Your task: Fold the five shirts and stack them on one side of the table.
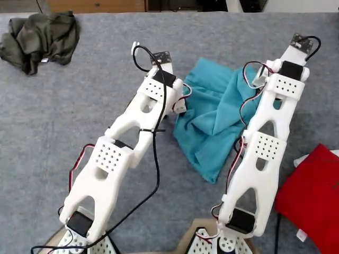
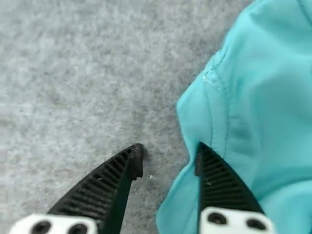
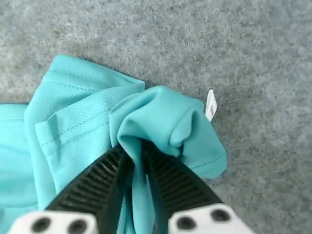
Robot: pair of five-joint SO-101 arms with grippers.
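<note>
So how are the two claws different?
The left gripper is open and holds nothing; the right gripper is shut on a fold of the teal shirt. The left gripper straddles the shirt's edge and grey table; the right gripper sits in bunched cloth. Both have black ribbed fingers.

grey table [image 1: 58,111] | teal shirt [image 1: 212,124] | olive shirt [image 1: 41,37] | red shirt [image 1: 312,196]

From the high view, my right arm [image 1: 264,147] covers a strip of the teal shirt [image 1: 209,121], and the red shirt [image 1: 312,196] is cut off at the right edge. In the right wrist view, the right claw [image 3: 136,147] has its tips buried in a teal fold; I can't tell how many layers they pinch.
</note>
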